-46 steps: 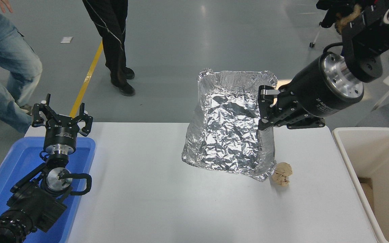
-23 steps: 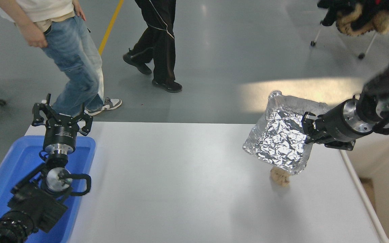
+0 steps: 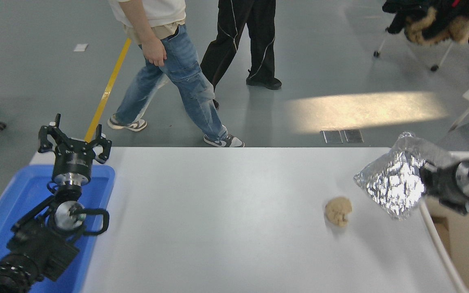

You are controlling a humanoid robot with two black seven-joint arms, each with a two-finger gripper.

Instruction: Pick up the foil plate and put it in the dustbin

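Observation:
The foil plate [image 3: 393,183] is a shiny wrinkled silver tray, held tilted in the air over the table's right edge. My right gripper [image 3: 426,179] is shut on its right rim, with the arm coming in from the right edge. The cream-beige dustbin [image 3: 438,240] stands just right of the table, only its left rim and part of its inside in view, below the gripper. My left gripper [image 3: 73,142] is open and parked over the blue tray at the lower left.
A small tan lumpy ball [image 3: 338,211] lies on the white table [image 3: 218,219] left of the foil plate. A blue plastic tray [image 3: 23,195] sits at the table's left end. Two people [image 3: 177,77] walk on the floor beyond the far edge.
My right gripper has carried the foil plate to the right, from mid-table to the table's right edge by the dustbin. The people have walked to the right. The left arm has not moved.

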